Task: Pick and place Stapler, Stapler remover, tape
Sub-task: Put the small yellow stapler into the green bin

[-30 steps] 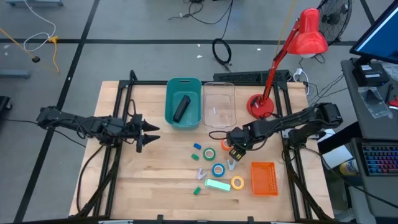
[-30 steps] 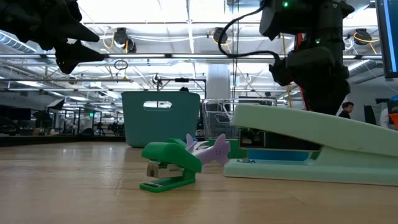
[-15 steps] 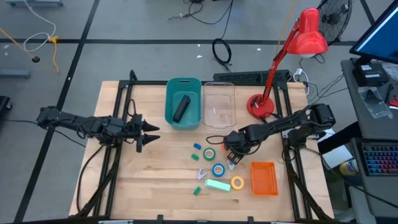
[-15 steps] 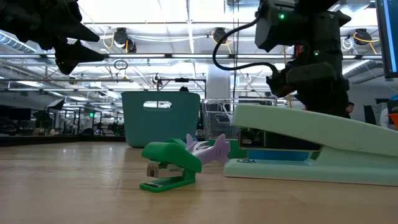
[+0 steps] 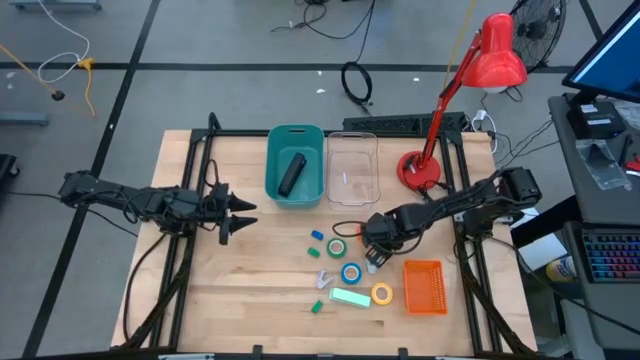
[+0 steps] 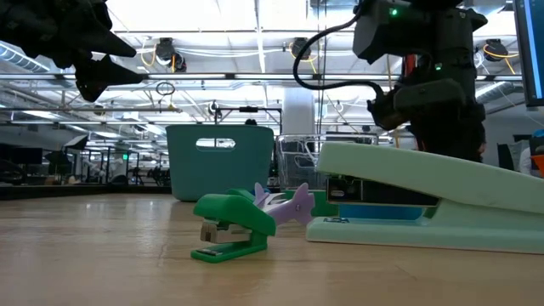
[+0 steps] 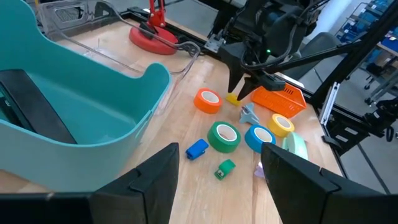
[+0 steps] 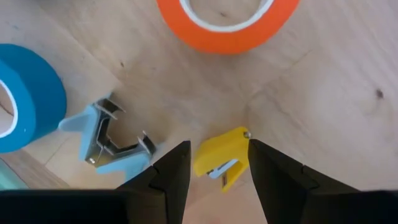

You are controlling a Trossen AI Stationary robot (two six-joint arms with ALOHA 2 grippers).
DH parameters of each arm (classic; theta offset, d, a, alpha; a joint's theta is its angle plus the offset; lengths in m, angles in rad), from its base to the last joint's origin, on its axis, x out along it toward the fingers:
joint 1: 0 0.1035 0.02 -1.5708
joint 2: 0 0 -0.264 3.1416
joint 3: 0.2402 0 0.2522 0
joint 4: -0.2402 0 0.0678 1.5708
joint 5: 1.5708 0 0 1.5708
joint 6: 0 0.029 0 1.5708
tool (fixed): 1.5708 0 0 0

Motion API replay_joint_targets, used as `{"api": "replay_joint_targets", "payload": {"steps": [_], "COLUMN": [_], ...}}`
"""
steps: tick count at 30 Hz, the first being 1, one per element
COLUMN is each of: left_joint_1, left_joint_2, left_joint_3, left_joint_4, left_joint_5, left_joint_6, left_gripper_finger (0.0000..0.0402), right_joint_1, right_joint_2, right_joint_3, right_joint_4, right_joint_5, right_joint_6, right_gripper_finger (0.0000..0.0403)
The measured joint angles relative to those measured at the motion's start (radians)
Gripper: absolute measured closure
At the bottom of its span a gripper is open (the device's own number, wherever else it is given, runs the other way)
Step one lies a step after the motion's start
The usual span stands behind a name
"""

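Right tool [image 8: 214, 165] straddles yellow stapler, fingers parted.

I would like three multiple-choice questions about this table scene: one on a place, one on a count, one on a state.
1. Where does the long black bar-shaped stapler lie?
A. in the teal bin
B. in the clear plastic tub
C. in the orange mesh basket

2. How many ring-shaped tape rolls lie on the wooden table?
A. two
B. four
C. six

3. How does the right gripper stand?
A. shut on the blue tape roll
B. open around the small yellow stapler
C. inside the teal bin

Answers: 1 A, it shows dark inside the teal walls. 2 B, orange, green, blue and yellow. 3 B, the fingers flank it with gaps.
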Motion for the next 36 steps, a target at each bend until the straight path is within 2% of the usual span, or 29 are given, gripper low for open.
{"api": "replay_joint_targets", "payload": {"steps": [16,36], "left_joint_1": [0.000,0.000], "left_joint_2": [0.000,0.000], "left_joint_3": [0.001,0.001], "left_joint_4": [-0.002,-0.025], "left_joint_5": [0.000,0.000], "left_joint_6": [0.002,0.000], "left_gripper_finger": [0.0174,0.0174], "right_joint_1": [0.043,0.056], "right_joint_2": [0.000,-0.003], "right_joint_3": [0.000,-0.026], "right_joint_4": [-0.026,-0.038], "right_joint_5": [0.032,0.028], "right_joint_6": [0.126,0.183], "right_gripper_finger": [0.0246,0.0247]}}
